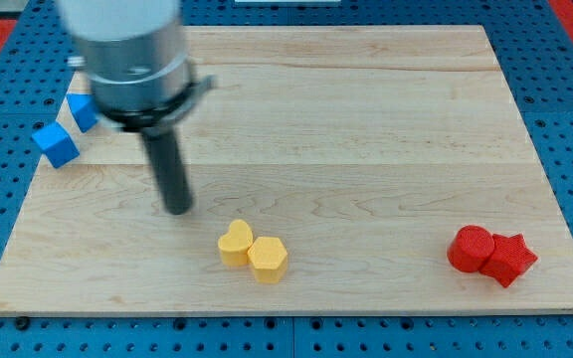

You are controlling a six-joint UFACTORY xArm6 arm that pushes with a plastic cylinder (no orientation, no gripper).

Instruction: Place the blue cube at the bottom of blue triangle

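Single camera view of a pale wooden board point(366, 119) with visible lengthwise grain, resting on a blue perforated surface point(565, 89) with red panels at the frame's upper corners.

The arm ends in a grey cylindrical housing point(127, 45) at the upper left of the frame, motion-blurred, from which a straight dark rod point(170, 169) descends. There is no gripper, so nothing opens, closes or is held. My tip point(178, 210) stands on bare wood left of centre and touches no block. It lies well apart from the blue pair, to their lower right, and near but clear of the yellow pair, to their upper left.

Task blocks, at the board's left edge: the blue cube point(57, 145) sits at the very edge, its faces flat and matte, corner turned toward the viewer. The blue triangle point(82, 110) lies just above and to the right of the cube, partly hidden behind the housing; its shape cannot be made out fully. Whether the two touch cannot be told.

Other blocks: a yellow heart point(234, 242) and a yellow hexagon point(268, 260) sit touching, side by side, at lower centre. A red cylinder point(469, 248) and a red star point(510, 259) sit touching at the lower right, near the board's bottom edge. All blocks appear as smooth, matte solids of uniform colour.
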